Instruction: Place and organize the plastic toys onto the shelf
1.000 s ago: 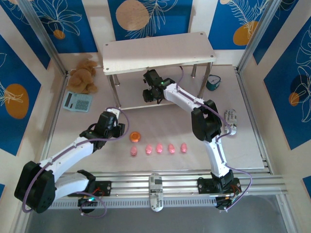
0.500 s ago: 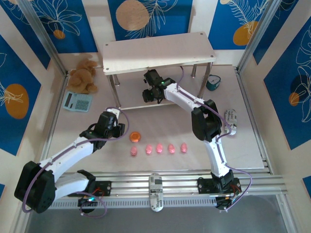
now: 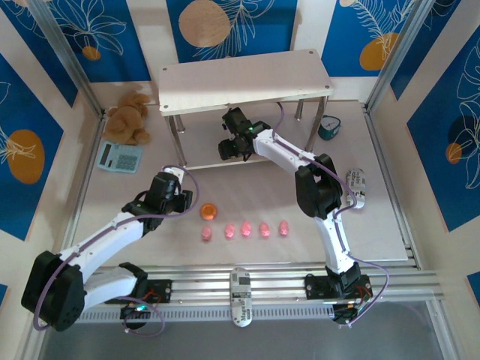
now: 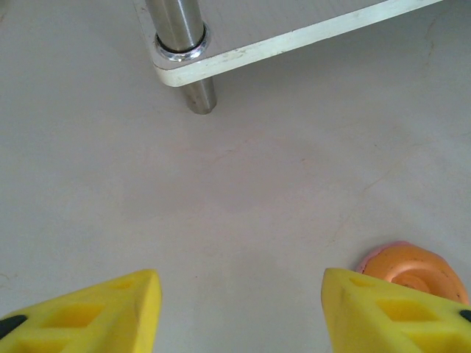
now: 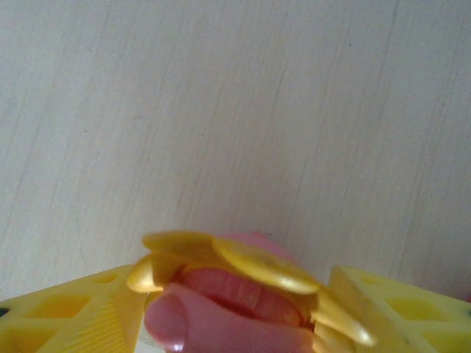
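Note:
A pink-and-yellow cupcake-like toy lies on the shelf's lower board, between the yellow fingers of my right gripper. Its petals reach both fingers, and I cannot tell if they still press it. In the top view my right gripper reaches under the shelf's top board. My left gripper hovers open over the bare table near a shelf leg, the flat orange round piece just right of its right finger. Several pink piglets form a row near the orange piece, right of my left gripper.
A brown teddy bear and a teal calculator lie left of the shelf. A small teal object sits right of it, and a white printed object lies beside the right arm. Blue patterned walls enclose the table.
The right gripper's head has shifted very slightly under the top board. The left arm and the toys on the table have not moved.

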Robot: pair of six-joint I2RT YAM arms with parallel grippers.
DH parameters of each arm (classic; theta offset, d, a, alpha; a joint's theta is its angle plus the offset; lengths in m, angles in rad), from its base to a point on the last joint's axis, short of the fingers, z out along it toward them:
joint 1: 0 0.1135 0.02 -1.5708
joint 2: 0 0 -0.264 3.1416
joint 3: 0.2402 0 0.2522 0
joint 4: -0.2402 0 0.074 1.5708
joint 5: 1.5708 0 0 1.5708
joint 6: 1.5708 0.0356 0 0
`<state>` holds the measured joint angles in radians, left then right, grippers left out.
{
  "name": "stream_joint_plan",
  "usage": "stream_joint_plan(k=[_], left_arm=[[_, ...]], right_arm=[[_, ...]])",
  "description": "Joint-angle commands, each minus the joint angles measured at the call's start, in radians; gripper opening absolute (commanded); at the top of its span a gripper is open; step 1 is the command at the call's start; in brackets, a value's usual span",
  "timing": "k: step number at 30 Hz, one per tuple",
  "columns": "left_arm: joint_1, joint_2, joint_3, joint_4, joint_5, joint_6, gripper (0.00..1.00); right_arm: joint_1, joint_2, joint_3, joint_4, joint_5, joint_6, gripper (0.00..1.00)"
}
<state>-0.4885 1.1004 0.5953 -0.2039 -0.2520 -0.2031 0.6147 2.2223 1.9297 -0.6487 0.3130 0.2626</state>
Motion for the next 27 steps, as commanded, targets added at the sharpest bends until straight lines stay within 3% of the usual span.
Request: stream_joint_plan(k=[1, 7, 21, 27], left_arm=[[0.013, -0.02, 0.008, -0.031, -0.006, 0.01, 0.59], [0.012, -0.02, 0.011, -0.033, -0.007, 0.013, 0.59], [0.013, -0.03, 0.003, -0.038, -0.001, 0.006, 0.6], [0.012, -0.039, 0.0, -0.052, 0.043, -0.016, 0.6]], right_arm=[[0.004, -0.031, -0.019, 0.002, 0.002, -0.003, 0.7], [0.006, -0.055, -0.049, 0.023, 0.006, 0.002, 0.78], [0.026, -0.168, -0.129, 0.044, 0.006, 0.023, 0.8], [0.051, -0.299, -0.252, 0.035, -0.002, 0.064, 0.8]])
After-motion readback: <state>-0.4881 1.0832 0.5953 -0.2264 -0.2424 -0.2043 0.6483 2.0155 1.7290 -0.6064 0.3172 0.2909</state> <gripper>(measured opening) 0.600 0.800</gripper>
